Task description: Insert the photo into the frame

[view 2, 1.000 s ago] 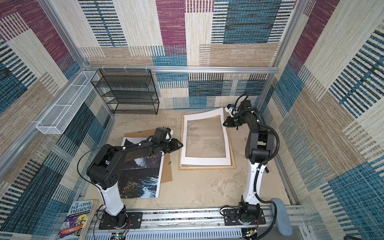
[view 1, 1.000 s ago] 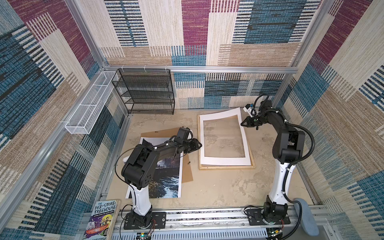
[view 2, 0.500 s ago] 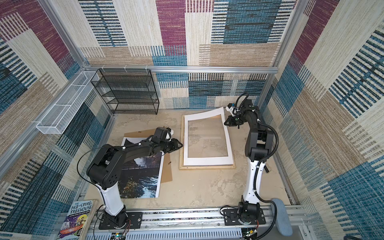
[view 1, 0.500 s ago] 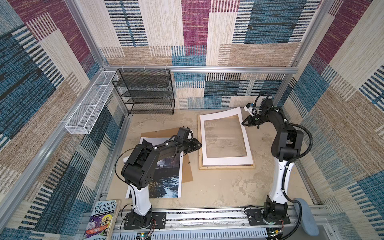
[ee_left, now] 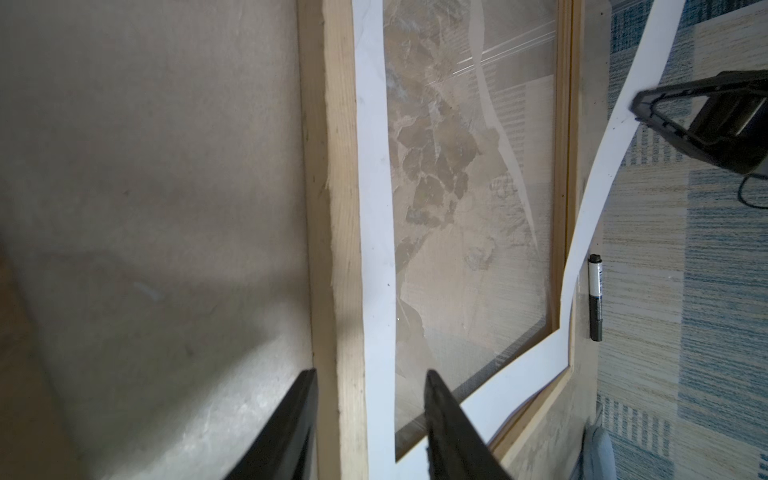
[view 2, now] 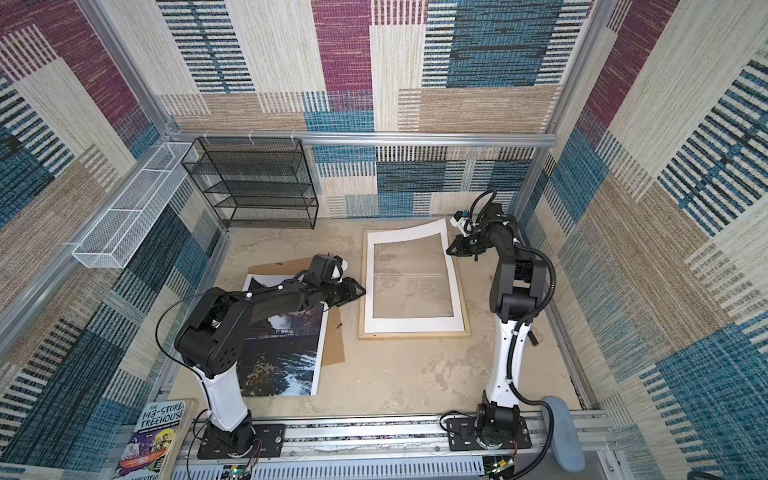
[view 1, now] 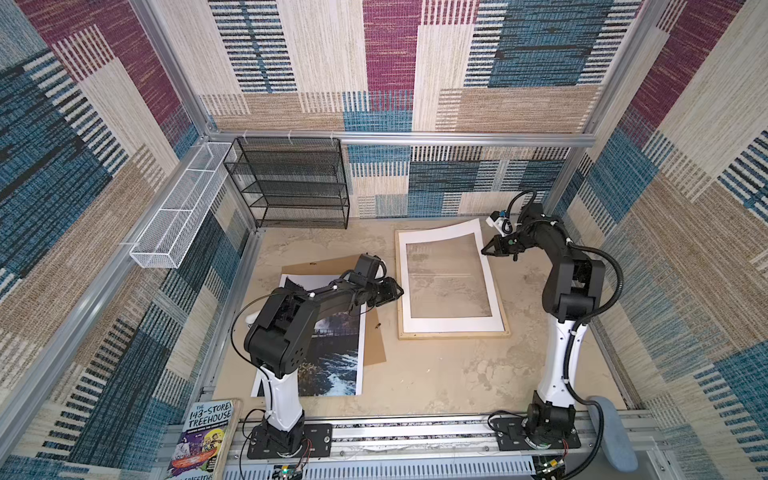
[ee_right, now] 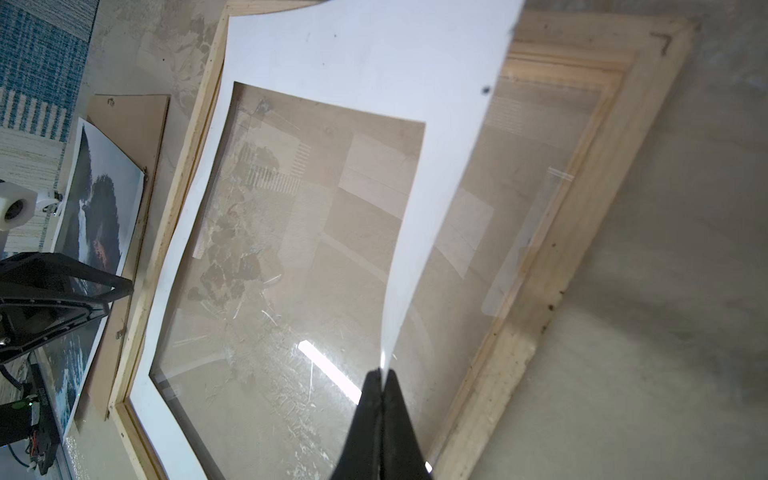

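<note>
you can read book cover [view 1: 203, 440] at near left corner, both top views: "the 143-storey treehouse". lower cover lines too small. marker label unreadable.

White mat [view 1: 453, 324] covers the frame [view 1: 453, 336]; the tabletop [view 1: 436, 374] before it lies bare.

Frame [ee_left: 332, 208]: pale bare wood, showing rough, splintery grain.
Pane [ee_right: 332, 291]: clear and glossy, catching reflections.
Mat [ee_right: 353, 62]: smooth matt white card, flexing.
Photo [view 1: 332, 365], eight o'clock: paper print, looking smooth.
Backing board [view 1: 374, 340]: matt brown board.
Tabletop [view 1: 436, 374]: mottled matt beige.
Shelf rack [view 1: 291, 187], eleven o'clock: black metal mesh.
Basket [view 1: 178, 224]: white wire mesh.
Walls [view 1: 374, 62]: coarse woven cloth.
</note>
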`<move>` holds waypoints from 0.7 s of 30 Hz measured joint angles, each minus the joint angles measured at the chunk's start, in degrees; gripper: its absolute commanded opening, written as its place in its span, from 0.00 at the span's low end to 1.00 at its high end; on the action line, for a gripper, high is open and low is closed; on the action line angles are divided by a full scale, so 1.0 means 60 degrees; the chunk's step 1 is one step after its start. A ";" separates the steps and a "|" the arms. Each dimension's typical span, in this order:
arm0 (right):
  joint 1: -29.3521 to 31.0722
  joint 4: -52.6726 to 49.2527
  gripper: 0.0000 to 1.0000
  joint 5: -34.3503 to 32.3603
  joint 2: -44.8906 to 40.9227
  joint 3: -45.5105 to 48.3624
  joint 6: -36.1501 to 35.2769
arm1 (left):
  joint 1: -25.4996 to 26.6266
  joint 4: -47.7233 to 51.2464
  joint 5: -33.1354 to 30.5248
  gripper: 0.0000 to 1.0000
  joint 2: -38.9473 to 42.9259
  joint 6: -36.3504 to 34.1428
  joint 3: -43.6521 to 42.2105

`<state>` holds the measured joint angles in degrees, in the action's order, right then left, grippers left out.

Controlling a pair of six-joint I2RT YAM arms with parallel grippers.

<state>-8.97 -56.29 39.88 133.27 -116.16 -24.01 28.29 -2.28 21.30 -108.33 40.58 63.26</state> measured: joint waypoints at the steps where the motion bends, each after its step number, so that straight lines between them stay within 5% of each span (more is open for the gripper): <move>1: 0.0000 0.0007 0.04 0.0000 0.0000 0.0029 0.0004 | 0.0000 0.0000 0.0000 0.46 0.0000 0.0000 0.0000; 15: 0.0004 0.0310 0.62 -0.0729 -0.0299 0.0499 0.0506 | 0.0000 -0.0007 0.0011 0.48 0.0124 -0.0004 -0.0051; 16: 0.0004 0.0444 0.88 -0.0918 -0.0419 0.0674 0.0605 | 0.0000 -0.0011 0.0011 0.48 0.0135 -0.0004 -0.0069; 17: 0.0000 0.0627 1.00 -0.1177 -0.0623 0.0973 0.0827 | 0.0000 -0.0004 0.0011 0.49 0.0142 -0.0004 -0.0087; 21: -0.0047 0.1268 1.00 -0.1912 -0.1552 0.2189 0.1271 | 0.0000 0.0004 0.0011 0.49 0.0222 -0.0004 -0.0160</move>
<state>-9.26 -48.69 28.40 123.96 -103.02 -16.38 28.29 -2.26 21.37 -107.00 40.56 62.30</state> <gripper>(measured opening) 1.000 0.486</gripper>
